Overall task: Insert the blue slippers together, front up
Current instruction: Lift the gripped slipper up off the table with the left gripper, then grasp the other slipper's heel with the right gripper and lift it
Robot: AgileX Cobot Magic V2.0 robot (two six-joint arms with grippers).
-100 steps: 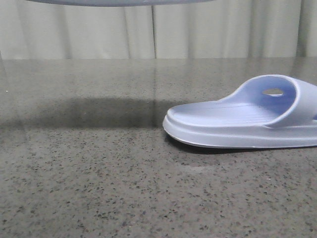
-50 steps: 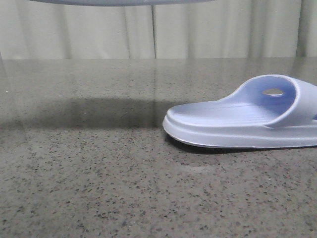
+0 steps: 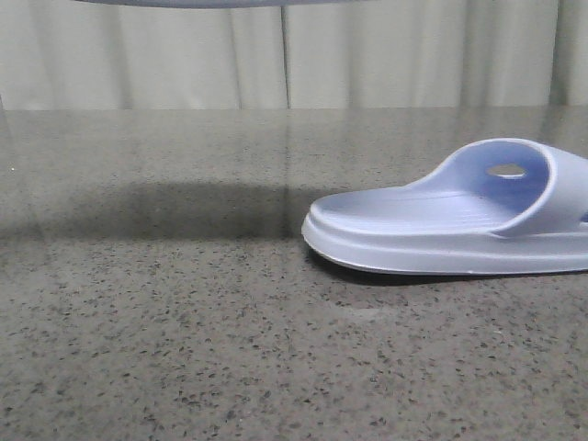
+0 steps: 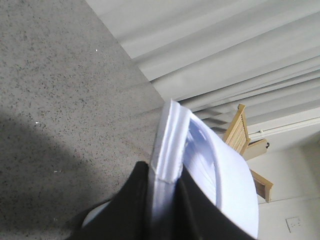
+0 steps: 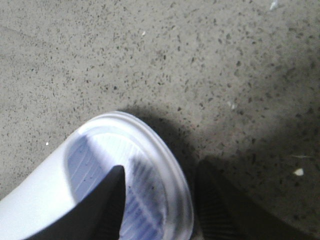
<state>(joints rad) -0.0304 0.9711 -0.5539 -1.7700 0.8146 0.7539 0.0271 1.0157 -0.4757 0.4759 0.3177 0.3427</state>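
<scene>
One pale blue-white moulded foam slipper (image 3: 459, 225) lies sole down on the speckled grey stone tabletop (image 3: 184, 349), toward its right edge in the front view, strap to the right and ribbed footbed showing. My right gripper (image 5: 160, 200) has its jaws set apart on either side of this slipper's thick rim, one dark finger (image 5: 107, 205) over the footbed, the other outside on the tabletop side; I cannot tell whether they press it. The second pale blue-white foam slipper (image 4: 215, 170) is held off the tabletop, on edge, its thick sole rim clamped between the jaws of my left gripper (image 4: 165, 200). Pale pleated curtains (image 3: 367, 55) hang beyond the tabletop's far edge.
</scene>
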